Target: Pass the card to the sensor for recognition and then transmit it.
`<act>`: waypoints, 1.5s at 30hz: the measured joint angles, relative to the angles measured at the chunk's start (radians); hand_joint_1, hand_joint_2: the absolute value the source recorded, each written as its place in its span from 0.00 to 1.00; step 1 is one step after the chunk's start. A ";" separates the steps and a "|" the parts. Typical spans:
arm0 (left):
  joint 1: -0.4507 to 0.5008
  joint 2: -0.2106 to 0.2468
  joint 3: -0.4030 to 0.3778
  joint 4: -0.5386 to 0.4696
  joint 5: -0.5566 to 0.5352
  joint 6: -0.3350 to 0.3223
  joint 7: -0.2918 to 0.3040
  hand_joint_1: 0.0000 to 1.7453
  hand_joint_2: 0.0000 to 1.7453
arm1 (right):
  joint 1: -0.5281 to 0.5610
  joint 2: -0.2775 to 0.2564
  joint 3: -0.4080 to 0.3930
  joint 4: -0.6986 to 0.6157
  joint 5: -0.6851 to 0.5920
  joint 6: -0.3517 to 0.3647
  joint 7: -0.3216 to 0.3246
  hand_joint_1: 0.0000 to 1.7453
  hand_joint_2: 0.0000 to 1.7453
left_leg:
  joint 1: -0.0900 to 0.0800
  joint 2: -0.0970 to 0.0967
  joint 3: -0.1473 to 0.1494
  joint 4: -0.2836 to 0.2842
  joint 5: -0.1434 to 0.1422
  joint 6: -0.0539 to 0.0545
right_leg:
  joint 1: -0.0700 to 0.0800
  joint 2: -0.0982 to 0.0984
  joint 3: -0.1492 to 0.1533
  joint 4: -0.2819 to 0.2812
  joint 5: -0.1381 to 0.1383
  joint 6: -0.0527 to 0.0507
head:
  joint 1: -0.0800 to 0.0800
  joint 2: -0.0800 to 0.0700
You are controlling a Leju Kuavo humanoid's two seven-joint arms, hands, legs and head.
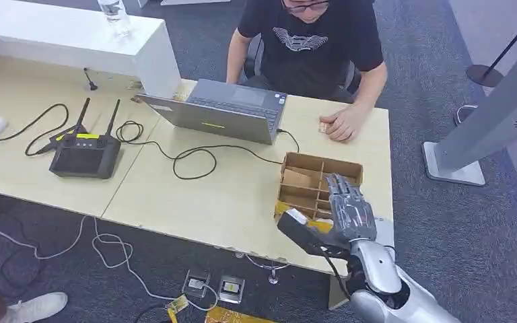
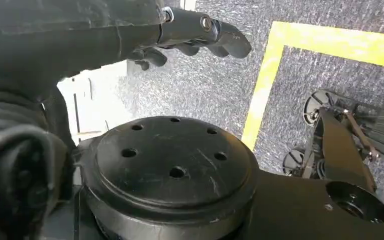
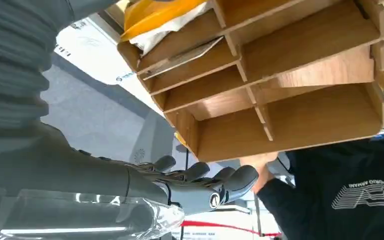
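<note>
A pale wooden table (image 1: pixel 195 195) stands on dark grey carpet, with a person (image 1: pixel 309 40) in a black T-shirt seated at its far side behind a grey laptop (image 1: pixel 225 111). Near the table's right front edge sits a wooden divided box (image 1: pixel 313 185), and the right hand (image 1: pixel 350 210) hovers over its near compartments with the fingers (image 3: pixel 215 182) stretched out and slightly apart, grasping nothing; whether they touch the box cannot be told. From the right wrist view, one compartment holds a thin flat card (image 3: pixel 180 59) lying aslant beside a yellow and white packet (image 3: pixel 160 20). A second small card (image 1: pixel 324 127) lies on the table under the person's hand (image 1: pixel 343 124), well apart from the robot. The left hand (image 2: pixel 195 35) hangs over grey carpet beside a yellow floor line (image 2: pixel 300 55), fingers stretched out, empty. A black controller (image 1: pixel 84 155) with two antennas rests at the table's left.
</note>
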 joint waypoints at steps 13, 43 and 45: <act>0.000 0.000 0.000 0.000 -0.008 -0.002 0.000 0.00 0.00 | 0.012 0.031 -0.004 0.069 0.063 0.005 0.000 0.00 1.00 | 0.000 0.000 0.000 0.000 0.000 0.000 | 0.000 0.001 0.000 0.000 0.000 0.000 | 0.000 0.000; 0.001 0.000 0.000 0.000 0.006 0.002 -0.009 0.00 0.00 | 0.026 0.053 -0.040 0.154 0.178 0.009 0.000 0.00 1.00 | 0.000 0.000 0.000 0.000 0.000 0.000 | 0.000 0.001 0.000 0.000 0.000 0.000 | 0.000 0.000; 0.001 0.000 0.000 0.000 0.007 0.003 -0.009 0.00 0.00 | 0.027 0.053 -0.046 0.158 0.178 0.010 0.000 0.00 1.00 | 0.000 0.000 0.000 0.000 0.000 0.000 | 0.000 0.000 0.000 0.000 0.000 0.000 | 0.000 0.000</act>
